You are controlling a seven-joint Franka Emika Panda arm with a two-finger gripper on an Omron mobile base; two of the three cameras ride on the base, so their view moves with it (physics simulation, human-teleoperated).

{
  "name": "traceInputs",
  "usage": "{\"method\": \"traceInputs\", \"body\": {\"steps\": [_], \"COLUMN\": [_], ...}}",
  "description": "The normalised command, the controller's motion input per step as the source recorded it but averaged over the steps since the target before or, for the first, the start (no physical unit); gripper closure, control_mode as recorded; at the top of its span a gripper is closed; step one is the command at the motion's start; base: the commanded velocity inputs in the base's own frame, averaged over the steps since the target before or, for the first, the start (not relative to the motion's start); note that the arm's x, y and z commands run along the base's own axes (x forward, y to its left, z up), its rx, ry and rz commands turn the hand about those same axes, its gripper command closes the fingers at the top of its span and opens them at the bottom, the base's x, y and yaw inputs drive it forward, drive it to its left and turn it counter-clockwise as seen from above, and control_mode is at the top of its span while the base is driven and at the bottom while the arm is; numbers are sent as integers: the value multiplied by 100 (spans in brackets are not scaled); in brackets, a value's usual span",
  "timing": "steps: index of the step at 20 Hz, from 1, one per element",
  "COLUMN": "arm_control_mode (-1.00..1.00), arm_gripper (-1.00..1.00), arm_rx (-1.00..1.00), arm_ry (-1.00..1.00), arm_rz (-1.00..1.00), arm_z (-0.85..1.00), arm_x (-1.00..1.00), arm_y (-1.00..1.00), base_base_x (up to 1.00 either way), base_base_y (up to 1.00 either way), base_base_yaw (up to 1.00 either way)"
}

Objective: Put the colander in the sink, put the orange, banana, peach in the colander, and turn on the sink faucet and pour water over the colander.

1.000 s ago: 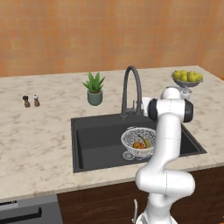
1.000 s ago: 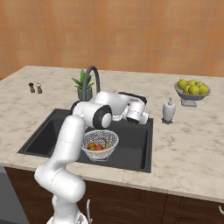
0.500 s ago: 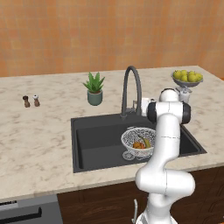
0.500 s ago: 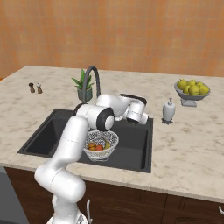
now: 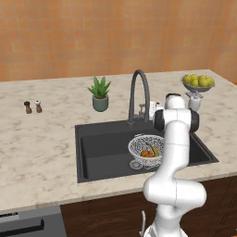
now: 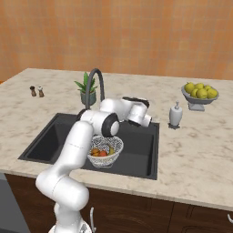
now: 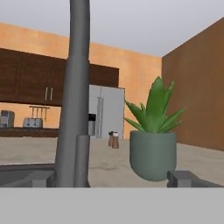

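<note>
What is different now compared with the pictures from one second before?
The gripper has shifted a little to the left, closer to the base of the sink faucet, with jaws open and nothing held. The colander with the fruit stays in the sink, and no water runs. The plant and fruit bowl are unmoved.

We are looking at a home kitchen. A marbled beige worktop [image 5: 41, 139] carries a dark sink [image 5: 102, 152] with a tall gooseneck sink faucet [image 5: 139, 95], set against an orange tiled wall [image 5: 115, 37]. We see dark wooden cabinet fronts [image 6: 136, 214] below, a potted plant [image 5: 100, 94], salt and pepper shakers [image 5: 33, 107], a fruit bowl [image 5: 198, 83], and a steel fridge [image 7: 107, 116] with wall cabinets [image 7: 30, 83] beyond.
</note>
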Motion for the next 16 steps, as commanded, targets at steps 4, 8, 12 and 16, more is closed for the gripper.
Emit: {"method": "traceInputs", "body": {"steps": [4, 8, 12, 16], "arm_control_mode": [-100, -100, -100, -100], "arm_gripper": [-100, 100, 100, 100], "arm_rx": [0, -1, 0, 0], "arm_ry": [1, 0, 0, 1], "arm_rz": [-8, -10, -19, -31], "arm_z": [-10, -11, -2, 0], "arm_x": [57, 40, 18, 11], "arm_y": [0, 0, 0, 0], "base_base_x": [0, 0, 0, 0], "base_base_y": [0, 0, 0, 0], "base_base_yaw": [0, 0, 0, 0]}}
